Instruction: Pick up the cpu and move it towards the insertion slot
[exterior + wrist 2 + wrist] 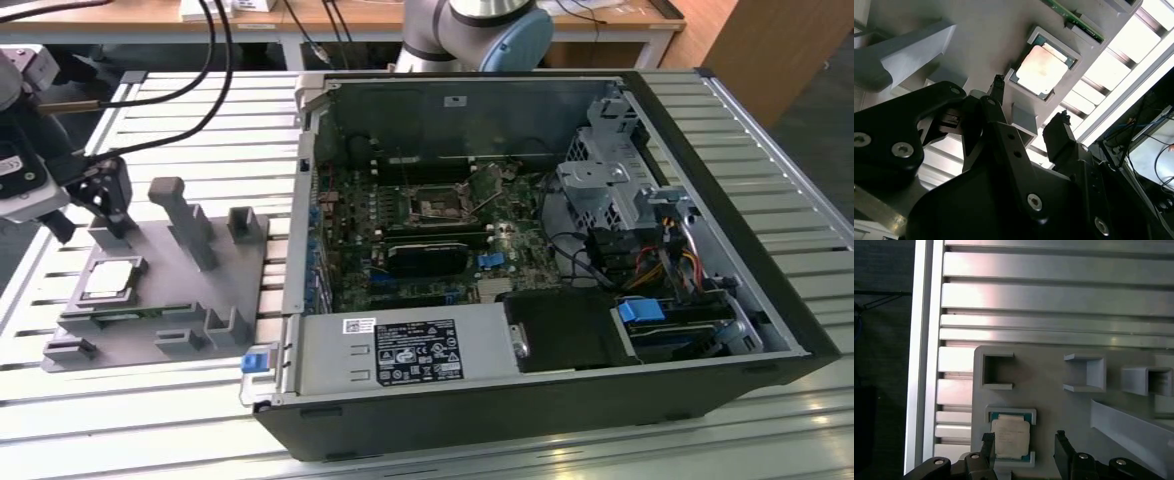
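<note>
Your slatted tabletop (801, 440) carries the open computer case (400, 110) and, at the exterior view's left, a grey fixture (160, 290). The jaws hang wide open just above the cpu (1010, 437), which is seated in the fixture's recess. The insertion slot (441, 207) sits well apart, inside the case.

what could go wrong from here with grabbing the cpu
The open gripper looks off-centre over the cpu, so one finger may hit the recess rim of the grey fixture. The insertion slot lies deep inside the computer case, whose walls and cables could snag the arm.
</note>
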### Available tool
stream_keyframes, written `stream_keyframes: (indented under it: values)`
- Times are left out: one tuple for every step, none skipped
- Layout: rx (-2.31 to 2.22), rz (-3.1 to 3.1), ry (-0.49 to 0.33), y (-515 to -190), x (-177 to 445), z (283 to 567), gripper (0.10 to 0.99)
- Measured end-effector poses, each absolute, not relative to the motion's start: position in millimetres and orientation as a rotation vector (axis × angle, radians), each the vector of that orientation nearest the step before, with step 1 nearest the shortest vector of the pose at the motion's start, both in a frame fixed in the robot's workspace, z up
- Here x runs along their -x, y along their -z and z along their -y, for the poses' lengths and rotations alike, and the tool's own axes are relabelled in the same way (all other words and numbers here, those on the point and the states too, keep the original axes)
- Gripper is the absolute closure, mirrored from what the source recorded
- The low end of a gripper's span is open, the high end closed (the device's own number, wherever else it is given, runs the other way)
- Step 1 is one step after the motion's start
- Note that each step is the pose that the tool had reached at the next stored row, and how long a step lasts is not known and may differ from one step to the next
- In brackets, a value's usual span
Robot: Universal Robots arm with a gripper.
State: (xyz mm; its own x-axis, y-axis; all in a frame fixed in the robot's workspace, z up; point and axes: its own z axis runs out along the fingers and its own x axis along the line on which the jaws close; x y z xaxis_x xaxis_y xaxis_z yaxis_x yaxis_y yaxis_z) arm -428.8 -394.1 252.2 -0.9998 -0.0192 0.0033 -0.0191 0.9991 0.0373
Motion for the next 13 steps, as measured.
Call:
stream_keyframes:
  values:
    - [-0.03,3.137,0.058,-251.4,428.8,394.1,0.498]
    - [-0.03,3.137,0.058,-250.6,428.8,394.2,0.498]
    - [-0.03,3.137,0.059,-249.9,428.8,394.2,0.498]
    - [-0.03,3.137,0.058,-249.3,428.8,394.2,0.498]
    - [-0.03,3.137,0.058,-248.6,428.8,394.2,0.498]
    - [-0.03,3.137,0.058,-248.1,428.8,394.4,0.498]
    - [-0.03,3.137,0.058,-247.7,428.8,394.5,0.498]
    - [-0.03,3.137,0.058,-247.3,428.8,394.6,0.498]
    - [-0.03,3.137,0.058,-246.8,428.8,394.7,0.498]
    - [-0.03,3.137,0.058,-246.3,428.8,394.7,0.498]
    - [-0.03,3.137,0.058,-245.9,428.8,394.8,0.498]
    - [-0.03,3.137,0.058,-245.3,428.8,394.9,0.498]
    - [-0.03,3.137,0.058,-244.7,428.7,395.0,0.498]
